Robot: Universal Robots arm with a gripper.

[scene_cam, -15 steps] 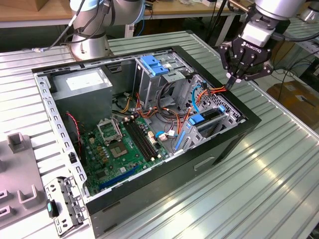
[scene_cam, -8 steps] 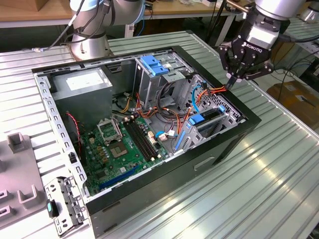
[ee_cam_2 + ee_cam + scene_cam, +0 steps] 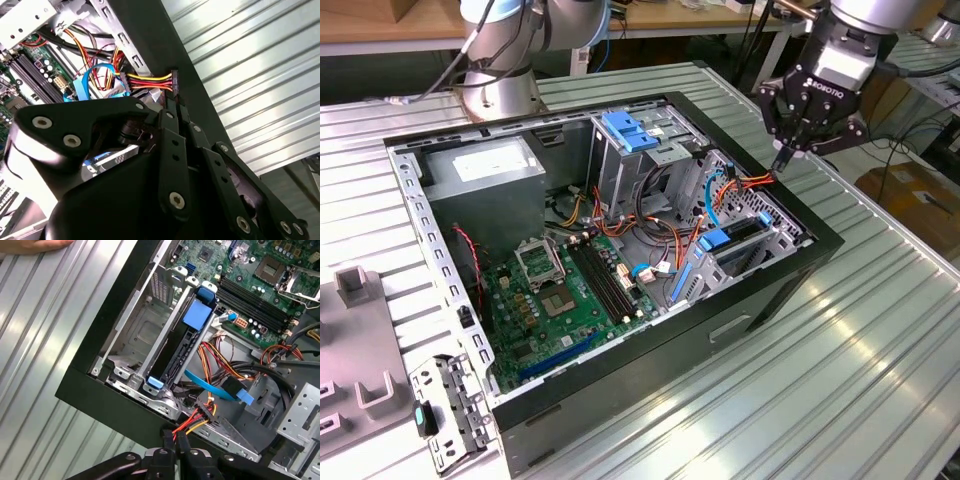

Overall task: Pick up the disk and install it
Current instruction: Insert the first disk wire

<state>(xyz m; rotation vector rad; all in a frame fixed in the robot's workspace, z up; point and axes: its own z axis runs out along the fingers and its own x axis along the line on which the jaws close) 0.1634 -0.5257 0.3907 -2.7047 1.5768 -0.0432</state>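
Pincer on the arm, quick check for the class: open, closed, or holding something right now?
Pincer: closed, with its tips against the power plug; whether it actually grips the plug cannot be told.

Ribbed metal table [image 3: 880, 330] carrying an opened computer case [image 3: 620, 390]

In the exterior view, with the case at the centre, the arm's base [image 3: 498, 95] stands at 11 o'clock. At about 8 o'clock lies a grey moulded fixture [image 3: 355, 360], with a perforated metal bracket [image 3: 450, 410] between it and the case.
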